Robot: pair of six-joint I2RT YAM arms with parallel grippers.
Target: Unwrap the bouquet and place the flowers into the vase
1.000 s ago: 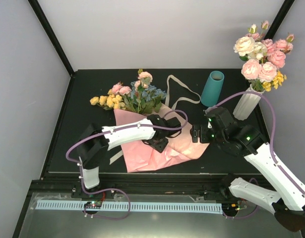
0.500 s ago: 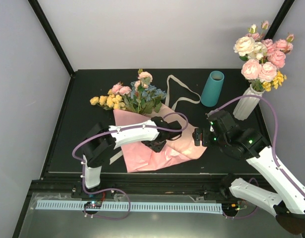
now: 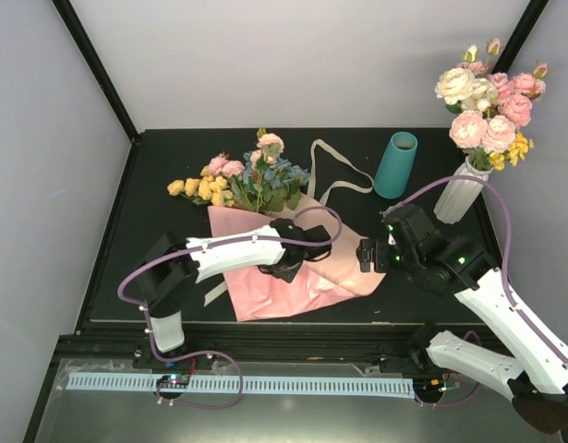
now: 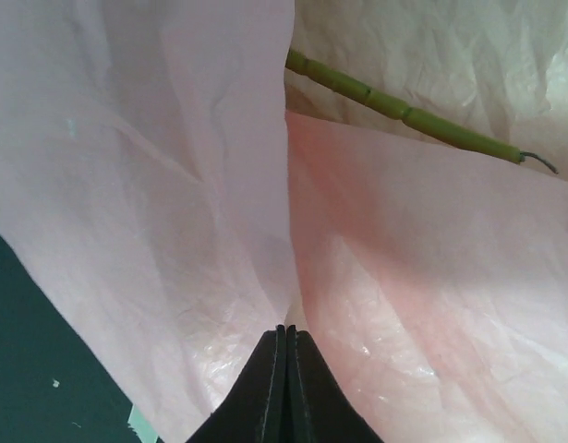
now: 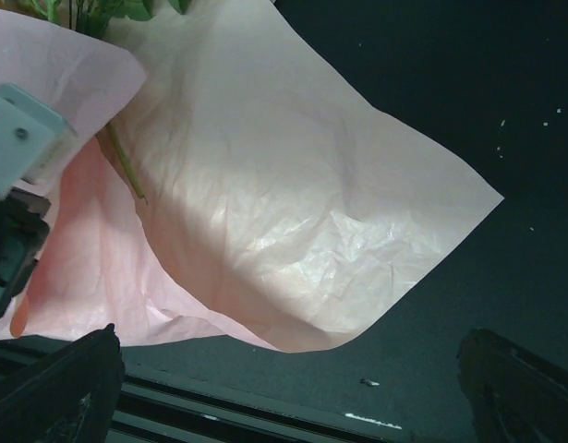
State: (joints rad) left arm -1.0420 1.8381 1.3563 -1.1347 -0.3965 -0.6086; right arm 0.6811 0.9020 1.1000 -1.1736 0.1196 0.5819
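Your left fingers (image 4: 270, 388) are clamped tight on a fold of the pink paper (image 3: 265, 297), likely to peel it back, while your right fingers (image 5: 57, 388) hang spread wide and empty over its right corner. The flowers (image 3: 256, 180) lie at the paper's far edge, with the vase (image 3: 395, 164) upright well apart, back right.
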